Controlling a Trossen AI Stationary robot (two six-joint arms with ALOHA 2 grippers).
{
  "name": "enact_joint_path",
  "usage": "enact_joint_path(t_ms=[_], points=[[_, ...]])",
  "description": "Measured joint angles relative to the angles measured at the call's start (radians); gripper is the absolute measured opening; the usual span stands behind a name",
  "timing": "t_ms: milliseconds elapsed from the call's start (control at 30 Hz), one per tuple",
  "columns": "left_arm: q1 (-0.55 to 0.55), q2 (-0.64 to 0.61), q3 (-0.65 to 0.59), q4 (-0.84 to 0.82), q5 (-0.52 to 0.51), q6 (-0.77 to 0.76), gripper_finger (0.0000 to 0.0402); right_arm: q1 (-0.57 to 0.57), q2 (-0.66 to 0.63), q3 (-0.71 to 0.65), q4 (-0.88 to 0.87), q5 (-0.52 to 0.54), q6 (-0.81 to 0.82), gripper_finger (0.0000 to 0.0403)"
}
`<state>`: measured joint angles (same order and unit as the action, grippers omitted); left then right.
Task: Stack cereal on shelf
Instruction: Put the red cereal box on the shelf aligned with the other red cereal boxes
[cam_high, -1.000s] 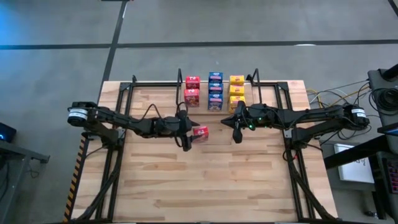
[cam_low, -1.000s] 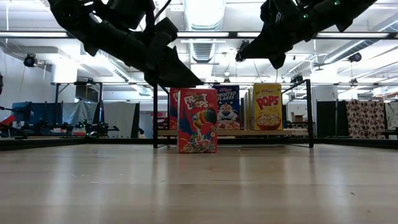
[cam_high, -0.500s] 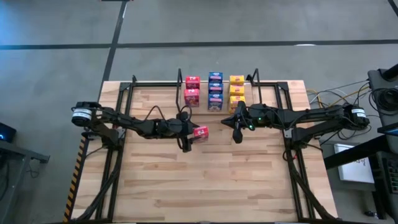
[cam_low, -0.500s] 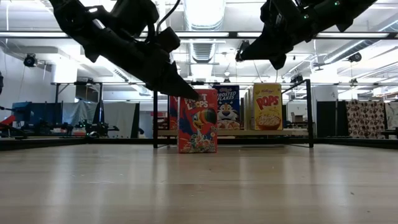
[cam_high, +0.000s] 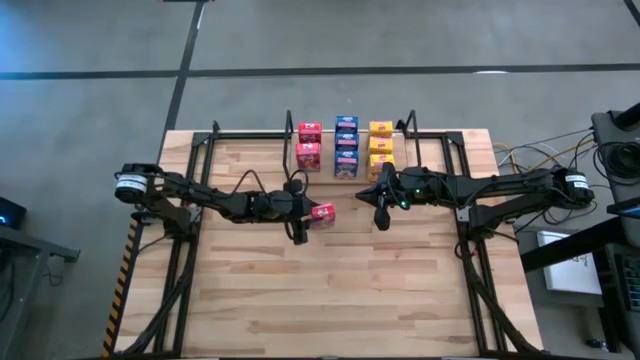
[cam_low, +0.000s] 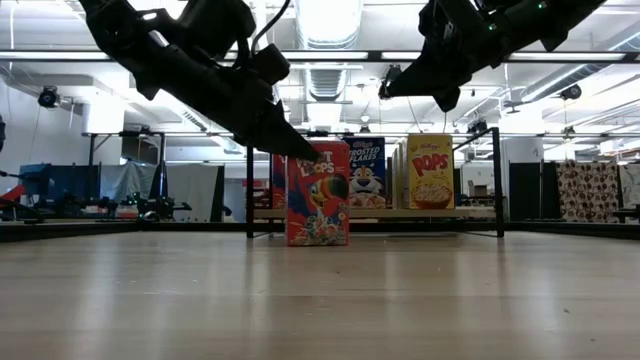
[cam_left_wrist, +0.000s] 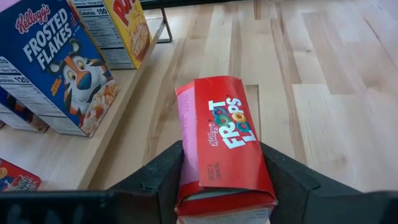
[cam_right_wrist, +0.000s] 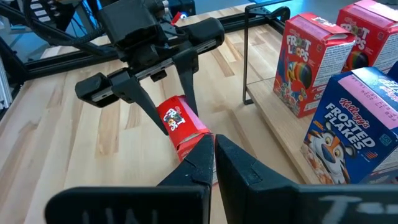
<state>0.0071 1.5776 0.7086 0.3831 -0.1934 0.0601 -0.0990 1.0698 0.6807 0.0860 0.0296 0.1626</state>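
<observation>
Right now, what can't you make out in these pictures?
- Left wrist view: the red box's near end, covered by the left end effector and the picture's edge.
- Low view: the shelf's rear boxes, hidden behind the front ones.
- High view: box labels, too small.
- Right wrist view: the blue box, cut off by the edge.

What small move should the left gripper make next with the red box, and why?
Probably lift it. The left gripper has its fingers on both sides of the red cardboard Froot Loops box, which stands on the wooden tabletop in front of the low wooden shelf. The red column there holds only two boxes.
</observation>
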Motion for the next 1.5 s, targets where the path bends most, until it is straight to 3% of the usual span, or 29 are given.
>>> enact_joint_path(t_ms=[300,533,833,1500], points=[[0.017,-0.110,0.000,-0.010,0.000,0.092,0.0161,0.000,0.000,0.000,-0.001,0.000,-0.001,0.0009],[0.132,-0.242,0.000,-0.144,-0.007,0.199,0.0161,0.000,0.000,0.000,0.000,0.004,-0.003,0.0009],[0.247,-0.211,0.003,-0.140,-0.007,0.222,0.0161,0.000,0.000,0.000,0.000,0.051,0.000,0.0009],[0.265,-0.145,0.033,-0.108,-0.008,0.228,0.0162,0.000,0.000,0.000,-0.003,0.051,-0.002,0.0009]])
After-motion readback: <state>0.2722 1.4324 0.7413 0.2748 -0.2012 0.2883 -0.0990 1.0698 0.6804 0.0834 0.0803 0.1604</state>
